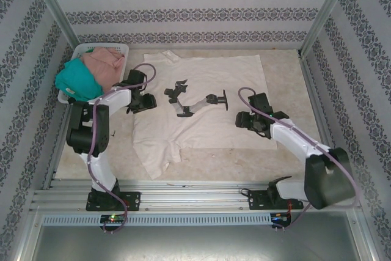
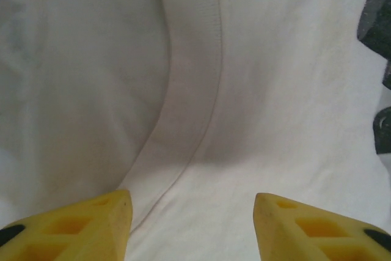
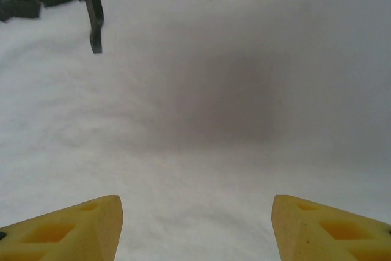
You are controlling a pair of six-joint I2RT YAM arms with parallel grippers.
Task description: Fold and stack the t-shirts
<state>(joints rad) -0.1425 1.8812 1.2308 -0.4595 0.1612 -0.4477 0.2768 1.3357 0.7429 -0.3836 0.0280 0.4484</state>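
Left pincer (image 2: 192, 205) released, nothing between its fingers, over the cream t-shirt (image 1: 214, 77) collar (image 2: 195, 59). Right pincer (image 3: 197, 206) released too, over the shirt's plain cloth. Shirt lies flat on desk (image 1: 287, 84). Dark print (image 1: 192, 99) mid-shirt, unreadable. Teal t-shirt (image 1: 79, 80) and pink t-shirt (image 1: 104, 62) in basket (image 1: 116, 47) left of it.

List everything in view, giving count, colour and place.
cream shirt: one, off-white with a dark print, spread flat mid-table
teal shirt: one, teal, bunched in the basket, spilling over its near edge
pink shirt: one, dusty pink, bunched in the basket behind the teal one
basket: one, white, far left corner of the table
table: one, beige, under everything
left gripper: one, yellow fingers, open over the cream shirt's collar
right gripper: one, yellow fingers, open over plain cream cloth
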